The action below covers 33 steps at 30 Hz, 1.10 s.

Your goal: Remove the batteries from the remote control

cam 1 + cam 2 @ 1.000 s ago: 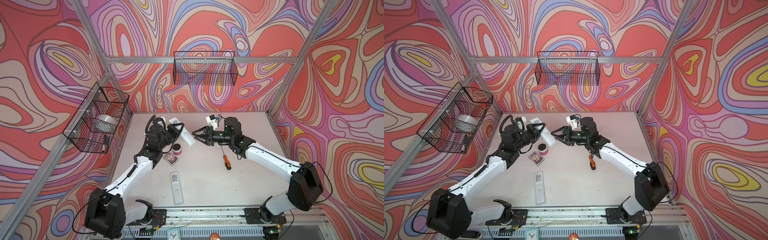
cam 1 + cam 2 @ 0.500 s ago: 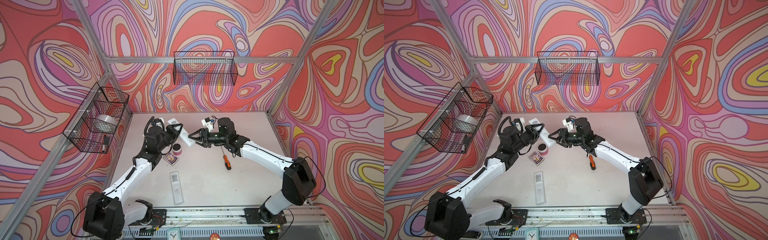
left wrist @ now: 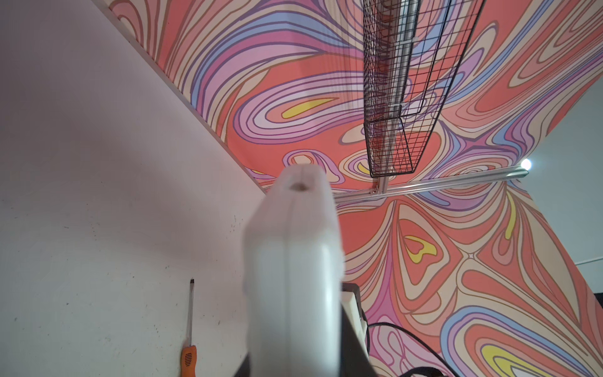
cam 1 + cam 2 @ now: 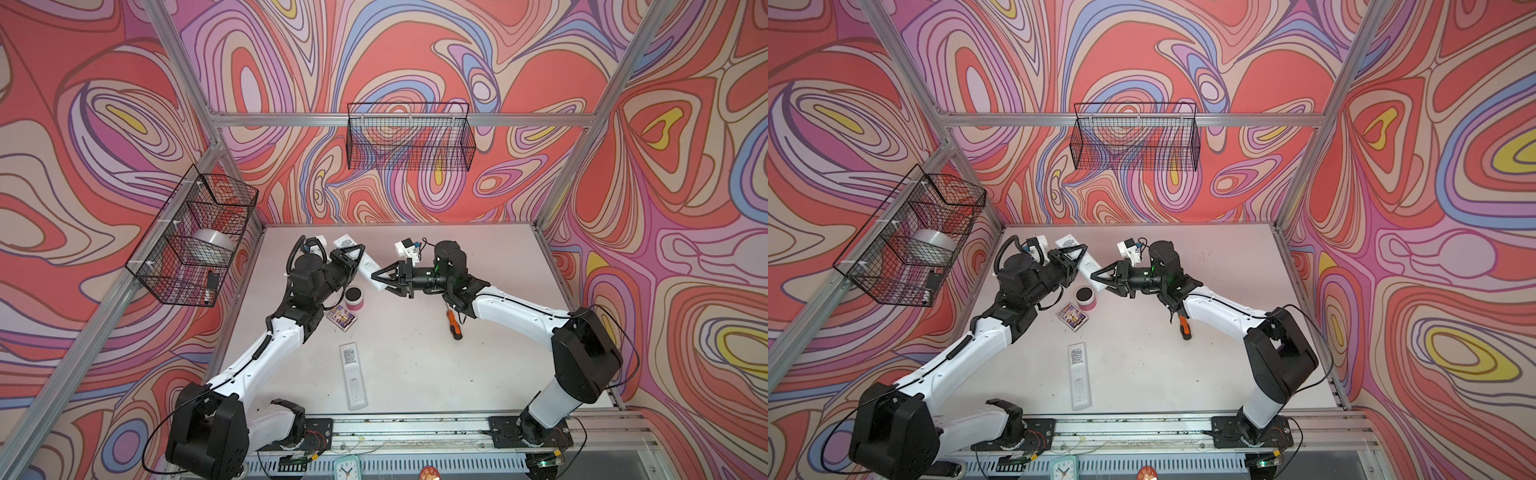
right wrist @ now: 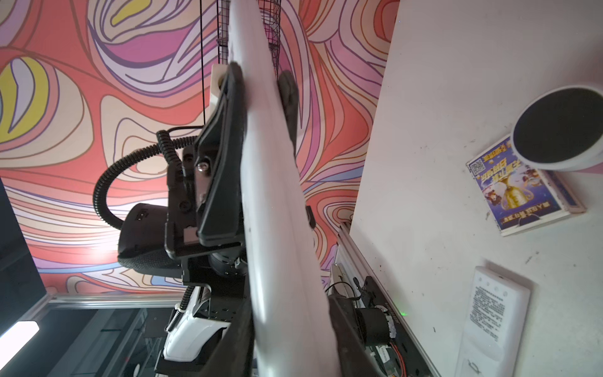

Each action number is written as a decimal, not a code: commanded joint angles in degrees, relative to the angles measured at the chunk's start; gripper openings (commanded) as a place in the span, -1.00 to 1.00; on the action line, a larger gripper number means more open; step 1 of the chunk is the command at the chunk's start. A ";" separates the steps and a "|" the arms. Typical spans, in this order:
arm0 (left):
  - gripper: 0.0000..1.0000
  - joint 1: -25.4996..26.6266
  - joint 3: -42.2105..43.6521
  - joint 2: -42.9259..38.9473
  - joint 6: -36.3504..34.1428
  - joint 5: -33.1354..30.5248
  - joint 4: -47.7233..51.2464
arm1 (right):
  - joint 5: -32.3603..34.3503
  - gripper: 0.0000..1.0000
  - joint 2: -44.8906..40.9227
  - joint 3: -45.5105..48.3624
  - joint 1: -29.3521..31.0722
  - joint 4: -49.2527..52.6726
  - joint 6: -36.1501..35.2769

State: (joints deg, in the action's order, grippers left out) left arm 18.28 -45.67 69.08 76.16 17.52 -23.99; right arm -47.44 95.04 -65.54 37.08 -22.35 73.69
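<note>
In both top views the remote control (image 4: 369, 268) (image 4: 1088, 269) is held lifted off the table (image 4: 415, 365), toward its back. The left gripper (image 4: 357, 258) (image 4: 1079, 255) is closed around its middle part. The right gripper (image 4: 377, 279) (image 4: 1096, 277) is closing on the end nearer the front, with one finger on each side. A second remote (image 4: 353, 376) is lying flat near the front edge, well apart. A screwdriver (image 4: 452, 326) is seen under the right arm. A pink cup (image 4: 354, 298) and a card box (image 4: 341, 316) are placed near the held remote. The batteries cannot be made out.

In the left wrist view the remote control (image 3: 293, 261) is shown very close and blurred, and the grip cannot be told. The screwdriver (image 3: 189, 355) is seen on the table (image 3: 98, 196).

In the right wrist view the remote control (image 5: 277, 196) is crossed by the left gripper (image 5: 261, 94), whose fingers (image 5: 235, 107) are pressed on both faces. Dark fingers (image 5: 239, 352) of the right gripper are seen closing at its near end. The second remote (image 5: 489, 323) and the card box (image 5: 522, 186) are lying on the table.
</note>
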 commanded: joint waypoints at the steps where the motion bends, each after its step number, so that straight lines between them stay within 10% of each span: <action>1: -0.45 0.21 0.45 -0.52 -0.87 0.08 0.17 | -0.18 -0.59 -0.47 0.74 0.71 -1.12 -0.47; 5: 0.17 -0.83 -1.36 0.47 -2.25 6.69 3.76 | -2.58 -0.70 -1.30 -0.03 0.50 3.12 -3.94; 15: 0.31 -7.70 -4.83 12.02 8.46 40.97 -10.51 | -16.82 -0.72 -3.54 -7.88 -7.36 38.60 -28.08; 33: 0.16 -10.81 -8.40 10.11 -0.31 48.73 2.08 | -24.55 -0.75 -5.51 -7.58 -13.01 46.18 -33.18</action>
State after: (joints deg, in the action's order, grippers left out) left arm 7.77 -52.53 79.48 76.66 63.96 -21.56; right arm -70.57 89.52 -72.44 23.77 22.13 41.58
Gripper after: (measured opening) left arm 0.587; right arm 0.243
